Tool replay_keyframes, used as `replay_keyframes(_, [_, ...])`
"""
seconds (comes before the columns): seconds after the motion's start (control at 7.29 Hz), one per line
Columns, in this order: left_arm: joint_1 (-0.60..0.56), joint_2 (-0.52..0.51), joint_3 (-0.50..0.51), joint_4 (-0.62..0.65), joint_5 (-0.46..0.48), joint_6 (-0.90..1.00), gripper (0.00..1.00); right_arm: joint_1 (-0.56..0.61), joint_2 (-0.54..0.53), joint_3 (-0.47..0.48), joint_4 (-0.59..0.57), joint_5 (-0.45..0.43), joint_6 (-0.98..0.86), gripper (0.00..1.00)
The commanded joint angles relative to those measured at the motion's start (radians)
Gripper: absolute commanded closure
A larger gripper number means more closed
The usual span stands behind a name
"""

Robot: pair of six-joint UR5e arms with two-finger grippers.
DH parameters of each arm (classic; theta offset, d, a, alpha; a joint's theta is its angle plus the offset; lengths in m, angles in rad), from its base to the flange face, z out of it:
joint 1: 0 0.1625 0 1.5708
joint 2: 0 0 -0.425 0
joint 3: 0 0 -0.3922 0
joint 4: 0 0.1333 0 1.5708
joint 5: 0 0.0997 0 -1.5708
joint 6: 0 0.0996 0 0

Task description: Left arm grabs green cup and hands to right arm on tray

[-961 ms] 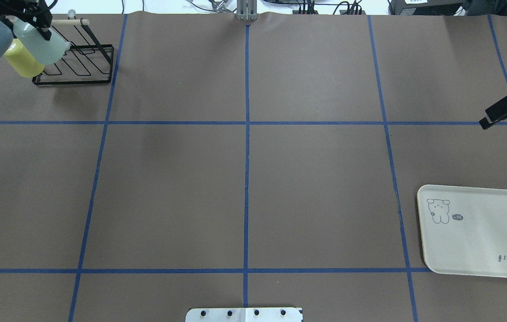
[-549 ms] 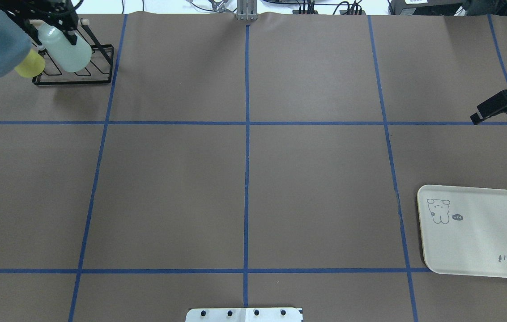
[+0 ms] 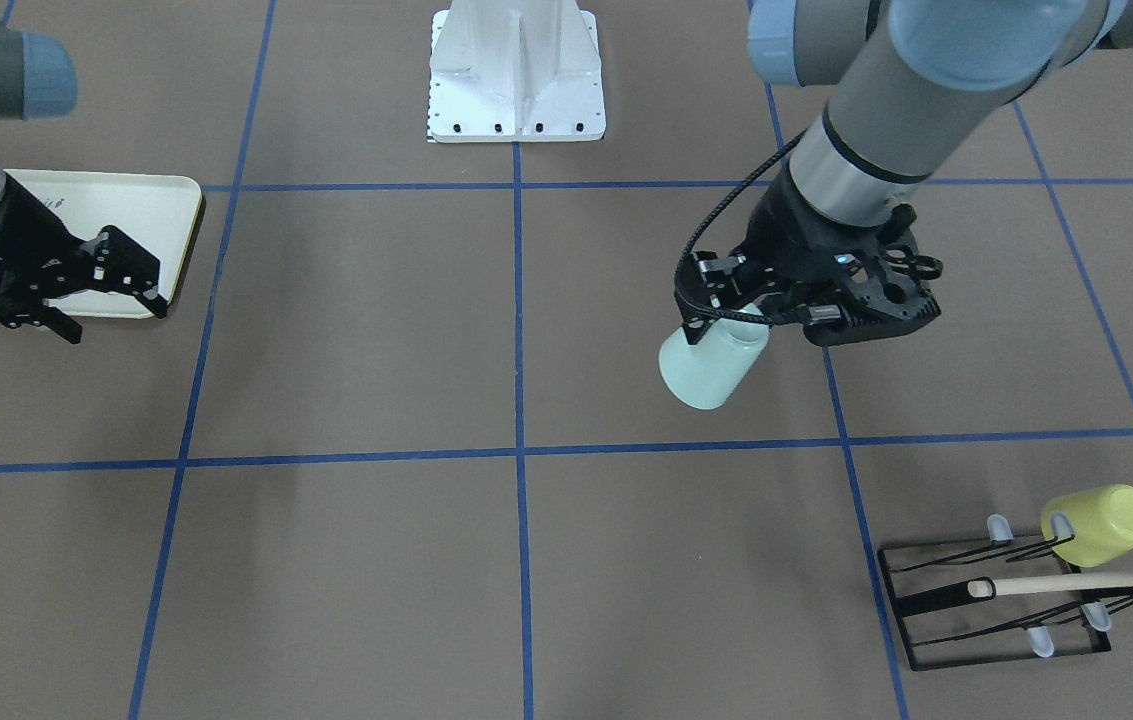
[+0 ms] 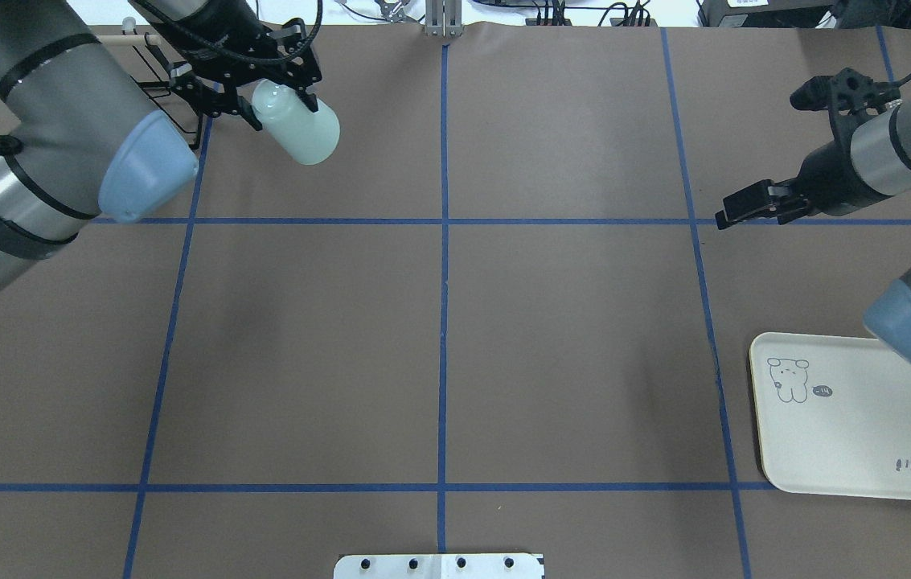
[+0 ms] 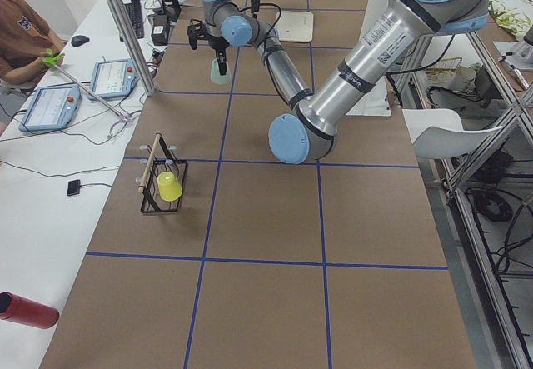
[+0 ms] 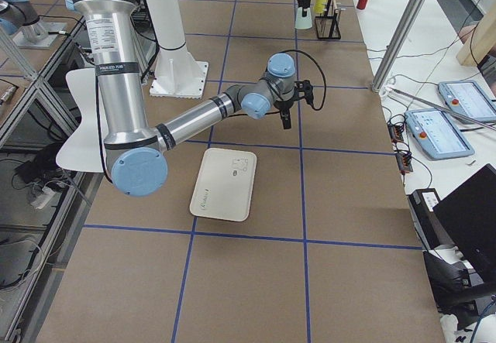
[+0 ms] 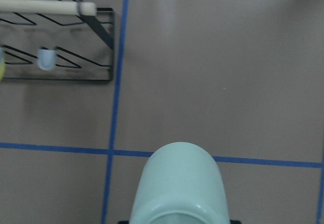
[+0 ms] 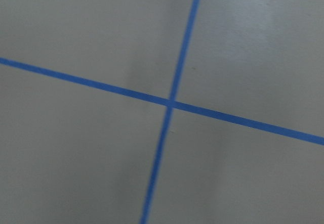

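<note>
Green cup point(image 3: 711, 365) aloft in the left gripper point(image 3: 726, 300); right gripper point(image 3: 116, 315) empty.
The tray point(image 4: 857, 434) lies on the table, nearer the robot's base than the right gripper's spread fingers, which have nothing between them. Farther out, the left fingers pinch the cup by one end, though I cannot tell which. It tilts above the table, its body jutting past the fingertips. Beyond them, a black wire rack point(image 3: 926, 600) carries a yellow-green cup point(image 3: 1101, 522).

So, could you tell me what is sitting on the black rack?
The yellow cup, tilted over a prong at one end of the rack. The prong's tip inside the cup is hidden.
</note>
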Motion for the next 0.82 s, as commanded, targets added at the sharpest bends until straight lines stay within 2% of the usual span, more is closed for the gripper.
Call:
replay_keyframes(0.0, [0.071, 0.009, 0.038, -0.415, -0.051, -0.389, 1.00, -0.051, 0.020, -0.011, 0.334, -0.006, 0.438, 0.00])
replay_keyframes(0.27, [0.074, 0.016, 0.075, -0.710, -0.100, -0.659, 1.00, -0.094, 0.109, -0.114, 0.683, -0.016, 0.864, 0.01])
replay_keyframes(0.41, [0.082, 0.039, 0.078, -0.829, -0.114, -0.758, 1.00, -0.112, 0.135, -0.171, 0.867, -0.035, 0.959, 0.01])
replay_keyframes(0.55, [0.095, 0.068, 0.082, -0.978, -0.119, -0.874, 1.00, -0.154, 0.142, -0.194, 1.004, -0.094, 0.999, 0.02])
replay_keyframes(0.69, [0.105, 0.093, 0.089, -1.143, -0.119, -1.010, 1.00, -0.190, 0.146, -0.193, 1.114, -0.181, 1.137, 0.02])
